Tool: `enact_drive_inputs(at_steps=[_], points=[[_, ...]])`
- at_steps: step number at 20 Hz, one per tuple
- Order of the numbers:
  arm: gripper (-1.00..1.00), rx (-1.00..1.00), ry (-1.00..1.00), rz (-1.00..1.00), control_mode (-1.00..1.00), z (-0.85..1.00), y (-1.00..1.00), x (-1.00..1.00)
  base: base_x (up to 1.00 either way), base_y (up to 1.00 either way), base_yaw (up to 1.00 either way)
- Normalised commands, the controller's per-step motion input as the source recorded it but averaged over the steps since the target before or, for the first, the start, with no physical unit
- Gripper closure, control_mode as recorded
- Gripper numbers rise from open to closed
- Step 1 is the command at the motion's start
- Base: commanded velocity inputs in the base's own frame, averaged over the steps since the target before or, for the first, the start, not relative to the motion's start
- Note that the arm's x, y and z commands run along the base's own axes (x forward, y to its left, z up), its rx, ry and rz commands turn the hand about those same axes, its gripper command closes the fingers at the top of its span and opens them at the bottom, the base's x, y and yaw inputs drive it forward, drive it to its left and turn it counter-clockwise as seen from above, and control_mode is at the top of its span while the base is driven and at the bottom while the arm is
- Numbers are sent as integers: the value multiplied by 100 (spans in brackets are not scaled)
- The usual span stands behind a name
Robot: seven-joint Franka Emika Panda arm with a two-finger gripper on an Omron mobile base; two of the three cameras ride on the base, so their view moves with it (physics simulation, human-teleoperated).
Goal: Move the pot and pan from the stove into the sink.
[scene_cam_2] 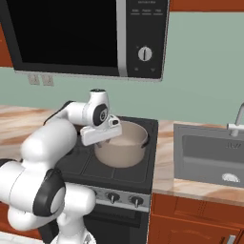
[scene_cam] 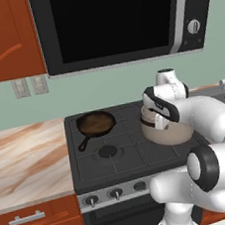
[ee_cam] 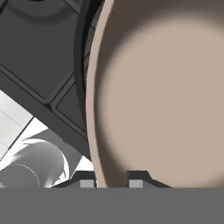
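Two jaws are clamped on the pot's [ee_cam: 166, 87] rim at lower centre of the hand view.

A rendered home kitchen: a black gas stove [scene_cam: 124, 153] with knobs sits under a built-in microwave [scene_cam: 118, 21], flanked by red-brown wooden cabinets [scene_cam: 5, 37], a marbled tabletop [scene_cam: 25, 160], wall outlets [scene_cam: 30, 86], and a grey sink [scene_cam_2: 209, 159] with a faucet [scene_cam_2: 237, 121].

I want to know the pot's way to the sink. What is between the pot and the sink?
In the right base view, a strip of marbled counter lies between the pot and the sink; nothing stands on it.
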Motion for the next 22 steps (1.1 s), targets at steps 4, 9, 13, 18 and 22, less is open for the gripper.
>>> enact_drive_inputs(at_steps=[4, 9, 13, 18, 22], points=[[100, 4, 0, 2, -100, 75, 3, -22, 0, 0, 0], [100, 1, 0, 7, -100, 80, 9, -35, 0, 0, 0], [100, 0, -6, 9, -100, 74, 18, -36, 0, 0, 0], [100, 0, -25, 10, -100, 61, 22, -42, 0, 0, 0], [100, 0, -41, 8, -100, 33, 5, -47, 0, 0, 0]])
